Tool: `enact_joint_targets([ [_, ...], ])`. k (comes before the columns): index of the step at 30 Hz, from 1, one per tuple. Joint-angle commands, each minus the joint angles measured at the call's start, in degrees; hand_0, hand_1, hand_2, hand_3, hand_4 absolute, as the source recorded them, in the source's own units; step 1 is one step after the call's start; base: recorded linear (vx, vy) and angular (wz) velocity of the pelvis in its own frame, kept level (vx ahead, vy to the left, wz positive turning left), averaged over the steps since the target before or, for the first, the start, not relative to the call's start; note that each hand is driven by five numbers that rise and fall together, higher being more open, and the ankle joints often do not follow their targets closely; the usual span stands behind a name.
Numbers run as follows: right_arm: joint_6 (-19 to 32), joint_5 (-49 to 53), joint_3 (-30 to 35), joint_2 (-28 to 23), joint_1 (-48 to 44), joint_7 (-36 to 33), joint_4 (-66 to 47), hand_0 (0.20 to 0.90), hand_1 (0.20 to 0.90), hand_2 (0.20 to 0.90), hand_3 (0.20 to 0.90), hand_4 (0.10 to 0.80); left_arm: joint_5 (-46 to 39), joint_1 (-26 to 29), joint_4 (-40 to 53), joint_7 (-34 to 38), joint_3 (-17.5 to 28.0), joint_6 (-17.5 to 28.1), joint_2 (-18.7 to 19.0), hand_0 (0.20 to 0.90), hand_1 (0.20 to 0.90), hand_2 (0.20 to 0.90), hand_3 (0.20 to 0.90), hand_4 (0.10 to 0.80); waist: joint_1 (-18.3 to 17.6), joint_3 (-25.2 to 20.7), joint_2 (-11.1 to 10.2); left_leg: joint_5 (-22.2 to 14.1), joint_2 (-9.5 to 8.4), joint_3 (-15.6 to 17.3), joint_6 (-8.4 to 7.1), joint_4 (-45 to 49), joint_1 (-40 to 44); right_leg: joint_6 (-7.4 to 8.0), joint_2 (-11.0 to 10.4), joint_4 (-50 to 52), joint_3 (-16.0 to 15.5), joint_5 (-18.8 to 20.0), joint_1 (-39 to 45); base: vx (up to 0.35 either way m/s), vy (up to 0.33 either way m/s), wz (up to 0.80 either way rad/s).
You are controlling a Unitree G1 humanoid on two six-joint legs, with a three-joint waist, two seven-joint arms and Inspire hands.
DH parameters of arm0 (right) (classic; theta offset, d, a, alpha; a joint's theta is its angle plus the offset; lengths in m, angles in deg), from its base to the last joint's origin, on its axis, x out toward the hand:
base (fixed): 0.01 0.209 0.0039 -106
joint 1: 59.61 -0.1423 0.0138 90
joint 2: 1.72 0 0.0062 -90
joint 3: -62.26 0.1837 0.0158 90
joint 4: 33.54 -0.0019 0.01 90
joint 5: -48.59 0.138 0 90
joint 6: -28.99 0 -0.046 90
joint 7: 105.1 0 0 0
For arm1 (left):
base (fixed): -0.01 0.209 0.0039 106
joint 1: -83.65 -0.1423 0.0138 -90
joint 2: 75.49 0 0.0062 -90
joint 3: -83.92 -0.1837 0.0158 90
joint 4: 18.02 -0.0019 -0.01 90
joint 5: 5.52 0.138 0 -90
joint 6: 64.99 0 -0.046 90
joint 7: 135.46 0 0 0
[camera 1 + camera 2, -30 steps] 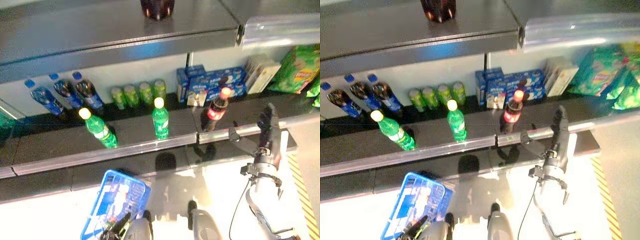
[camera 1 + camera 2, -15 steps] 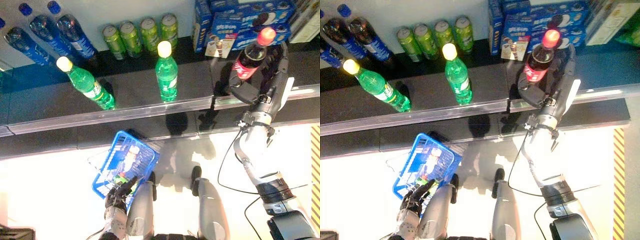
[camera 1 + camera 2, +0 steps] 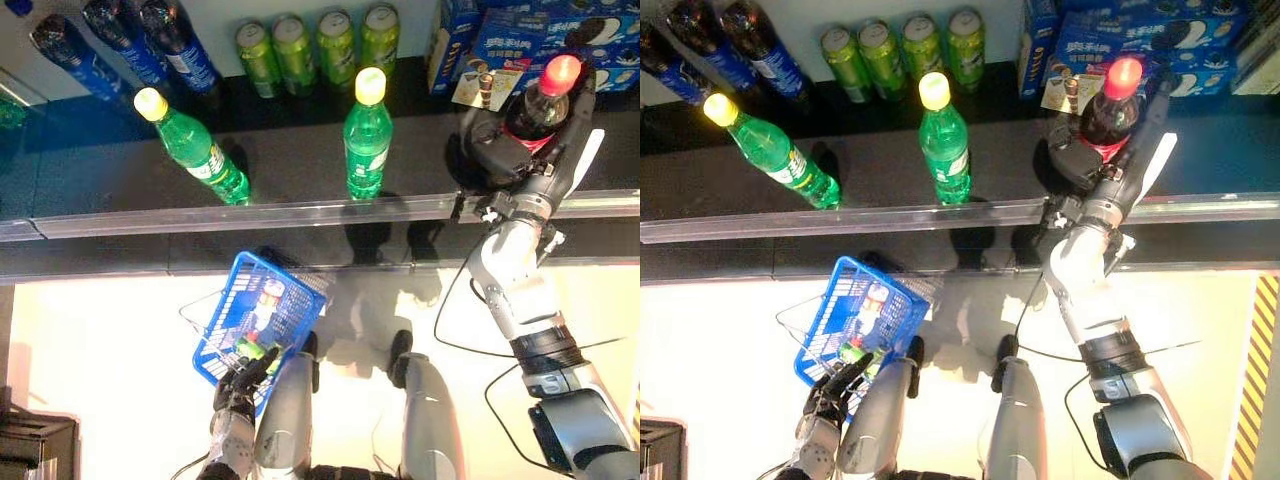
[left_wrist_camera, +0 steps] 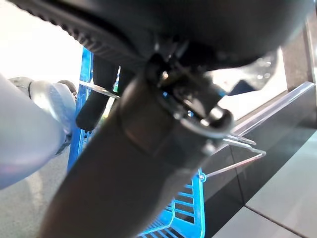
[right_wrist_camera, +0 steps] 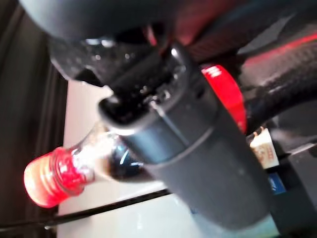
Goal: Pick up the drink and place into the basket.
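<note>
No grip yet: right hand (image 3: 510, 150) had closed in on the cola bottle (image 3: 1112, 105) over the last second, going from hovering well short of the shelf to fingers and thumb open round the bottle's body. Right wrist view confirmed it, red cap and dark neck sticking out past the open fingers. Bottle was upright on the dark shelf (image 3: 280, 180), in front of the blue cookie boxes (image 3: 500, 30); looked not yet lifted, though I couldn't tell for sure. Camera also shifted closer and downward, so the apparent scene shift wasn't the goods moving.

Left hand (image 3: 238, 385) hung low, fingers curled on the wire handle of the blue basket (image 3: 845, 325), which already held a few items. Two green bottles (image 3: 367, 135) and the cans (image 3: 310, 40) sat untouched.

Judgement: reach phase was about done; grip, lift clear of the shelf lip, then carry across to the basket, remained.
</note>
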Motion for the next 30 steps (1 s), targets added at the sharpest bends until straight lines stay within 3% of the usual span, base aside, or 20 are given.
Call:
enact_joint_targets([
  [1,4.7,0.0,4.3,-2.7,-6.2,-5.0,-2.3,0.900,0.900,0.900,0.900,0.800,0.8,-6.9,5.6,-1.1,-0.2,5.0,5.5,0.300,0.300,0.300,0.200,0.100,0.6,-0.9,0.3,7.0,-2.55,-1.3,2.70,2.5,-4.3,-0.08,-1.4,0.0,-2.9,-1.3,4.2,0.075,-0.012,0.08],
  [4,5.5,0.8,5.3,-2.7,-7.2,-6.4,0.5,0.900,0.900,0.900,0.900,0.800,0.7,-6.6,6.0,-0.9,-0.8,4.9,5.6,0.300,0.300,0.300,0.200,0.100,1.0,-0.9,0.4,6.5,-2.73,-1.5,2.91,2.7,-4.7,-0.09,-1.6,0.3,-3.3,-1.4,4.0,0.047,-0.007,0.05],
  [5,5.5,0.8,5.4,-2.9,-7.9,-6.6,1.2,0.404,0.404,0.404,0.321,0.221,0.5,-6.5,6.1,-0.9,-1.1,4.9,5.7,0.300,0.300,0.300,0.200,0.100,1.1,-0.9,0.4,6.4,-2.85,-1.5,3.00,2.7,-4.9,-0.10,-1.7,0.3,-3.3,-1.4,3.7,0.027,0.003,0.04],
  [6,5.4,0.4,5.3,-3.0,-8.6,-6.7,1.7,0.300,0.300,0.300,0.200,0.100,0.3,-6.4,6.2,-1.0,-1.4,4.9,5.8,0.300,0.300,0.300,0.200,0.100,1.3,-0.9,0.5,6.0,-2.97,-1.5,3.20,2.7,-5.2,-0.12,-1.7,0.6,-3.3,-1.4,3.3,0.024,0.004,0.05],
  [30,4.9,-0.7,7.7,-6.5,-6.8,-5.1,2.5,0.300,0.300,0.300,0.200,0.100,0.7,-7.8,5.7,-1.9,0.1,4.0,6.1,0.300,0.300,0.300,0.200,0.100,0.7,-0.9,0.6,5.2,-3.34,-1.0,3.55,1.3,-1.5,-0.46,-2.1,1.3,-3.0,-2.3,5.7,0.006,-0.001,0.01],
])
